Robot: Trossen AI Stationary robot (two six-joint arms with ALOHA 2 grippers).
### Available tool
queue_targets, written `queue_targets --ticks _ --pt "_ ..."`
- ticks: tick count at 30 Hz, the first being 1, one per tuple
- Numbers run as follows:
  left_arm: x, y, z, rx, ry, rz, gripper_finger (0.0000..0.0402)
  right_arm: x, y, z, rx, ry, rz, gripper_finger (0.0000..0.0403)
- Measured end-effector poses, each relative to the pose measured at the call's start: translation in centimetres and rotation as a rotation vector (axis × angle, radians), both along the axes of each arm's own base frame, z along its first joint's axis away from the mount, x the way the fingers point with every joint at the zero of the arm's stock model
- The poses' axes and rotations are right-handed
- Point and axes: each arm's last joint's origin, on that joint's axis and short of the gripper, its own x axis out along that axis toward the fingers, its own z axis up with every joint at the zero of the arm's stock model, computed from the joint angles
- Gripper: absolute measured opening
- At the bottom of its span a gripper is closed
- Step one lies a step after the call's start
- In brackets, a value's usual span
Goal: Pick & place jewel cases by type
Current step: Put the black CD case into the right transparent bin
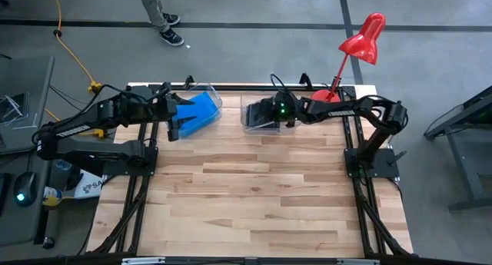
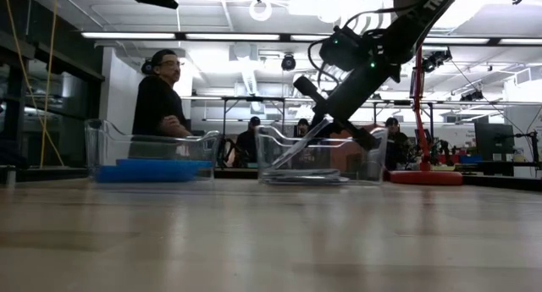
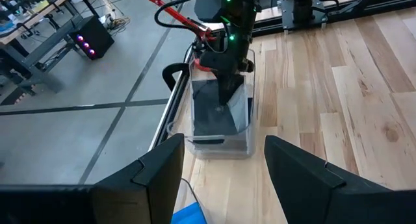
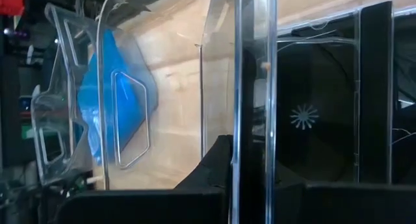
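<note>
Blue jewel cases (image 1: 198, 111) lie stacked in the left clear tub (image 1: 216, 100); black jewel cases (image 3: 214, 110) sit in the right clear tub (image 3: 221, 146). I see the right gripper (image 3: 229, 97) reaching into that right tub, jaws clenched on a black case (image 4: 312, 113) standing against the tub wall. The left gripper (image 3: 224, 169) hovers near the blue tub, jaws parted and empty. Risk, in my judgement: if I release while the case leans on the wall, it may stay propped on edge or tip the light tub.
</note>
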Motion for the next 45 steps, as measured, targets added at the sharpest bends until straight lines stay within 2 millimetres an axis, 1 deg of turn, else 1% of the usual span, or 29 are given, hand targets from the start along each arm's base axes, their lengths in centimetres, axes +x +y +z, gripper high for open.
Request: queue_targets --ticks 12,16,25,30,35,40,45 --pt "0.0 0.0 0.0 -0.012 -0.005 0.004 0.0211 0.2 0.0 0.0 -0.033 -0.008 0.056 0.0005" --pt "0.0 0.0 0.0 -0.013 -0.004 0.005 0.0211 0.1 0.0 -0.1 -0.035 0.000 0.058 0.0036" --pt "0.0 0.0 -0.1 -0.015 0.004 0.005 0.0211 0.1 0.1 -0.3 -0.054 0.024 0.098 0.0148" --pt "0.0 0.0 -0.1 -0.015 0.003 0.005 0.0211 0.0 -0.2 -0.3 -0.074 0.028 0.116 0.0193" --pt "0.0 0.0 -0.1 -0.015 0.003 0.005 0.0211 -0.2 -0.7 -0.2 -0.072 0.020 0.146 0.0212" --pt "0.0 0.0 -0.1 -0.015 0.003 0.005 0.0211 -0.3 -1.0 -0.1 -0.064 0.003 0.180 0.0212" --pt "0.0 0.0 -0.1 -0.015 0.003 0.005 0.0211 -0.1 -1.0 0.2 -0.094 -0.028 0.200 0.0213"
